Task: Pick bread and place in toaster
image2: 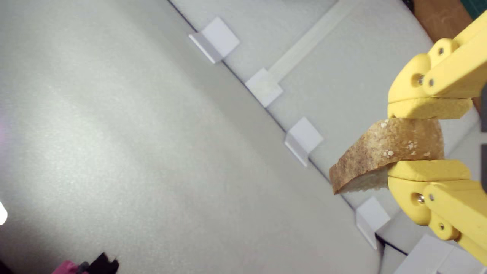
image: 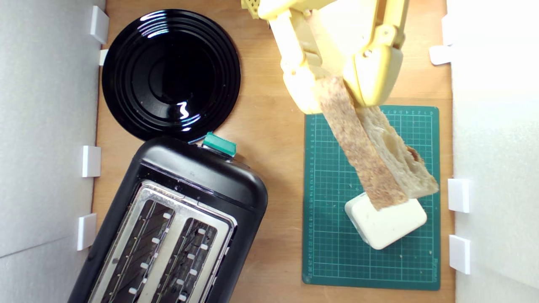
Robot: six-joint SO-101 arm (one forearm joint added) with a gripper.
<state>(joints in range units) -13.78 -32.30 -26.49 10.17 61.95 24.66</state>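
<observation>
In the exterior view the gripper (image: 337,90) has the bread (image: 374,160) pinched by its upper end, and the slice hangs long and tilted out over the green mat (image: 328,252), its free end in front of the cream block (image: 391,227); can't tell if they touch. The toaster (image: 177,223) sits at the exterior view's lower left, well apart from the bread, turned at an angle, both slots open, teal lever (image: 220,144) up top, with the black plate (image: 168,71) just behind it. My worry: the grip is only on 1 end, so a long floppy slice could swing or sag on the way across, and with the toaster skewed, the slice would need rotating to match a slot or it'll catch on the silver top plate and bend or tear. In the wrist view the 2 yellow jaws are clamped on the bread (image2: 384,152) top and bottom, crust facing out, crumb end poking free past the fingertips (image2: 426,108). That's a narrow bite on soft crumb, so a quick move could let it slip or crush out, I reckon. The toaster isn't visible in this view, mostly white foam walls.
</observation>
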